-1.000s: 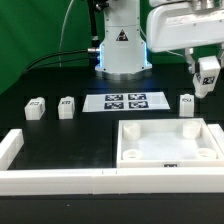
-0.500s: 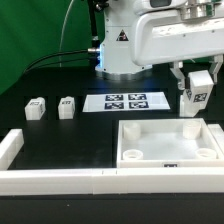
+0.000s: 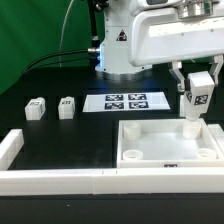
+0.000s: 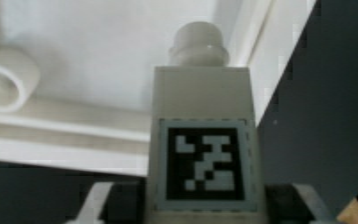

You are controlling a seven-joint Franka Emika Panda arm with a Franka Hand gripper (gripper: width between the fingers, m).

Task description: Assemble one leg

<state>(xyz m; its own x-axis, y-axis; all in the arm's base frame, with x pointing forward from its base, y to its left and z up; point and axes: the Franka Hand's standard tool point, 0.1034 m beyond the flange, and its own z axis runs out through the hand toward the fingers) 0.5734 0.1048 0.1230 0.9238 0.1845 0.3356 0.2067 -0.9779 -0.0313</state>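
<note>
My gripper (image 3: 198, 90) is shut on a leg (image 3: 197, 100), a chunky white peg with a square black-and-white tag. It holds the leg upright over the far right corner of the white tray (image 3: 150, 152). In the wrist view the leg (image 4: 201, 110) fills the middle, held between the gripper (image 4: 202, 203), and its round tip points into the tray, beside the rim. A round corner hole (image 4: 2, 85) of the tray shows off to one side. Two more legs (image 3: 35, 108) (image 3: 67, 106) stand on the table at the exterior view's left.
The marker board (image 3: 125, 101) lies on the black table behind the tray. A long white L-shaped rail (image 3: 60, 178) runs along the front edge. The robot's base (image 3: 120, 50) stands at the back.
The gripper has carried the leg level toward the exterior view's camera and a little left, from farther back at the right to just over the tray's far right corner. In the last half second it moved slightly.
</note>
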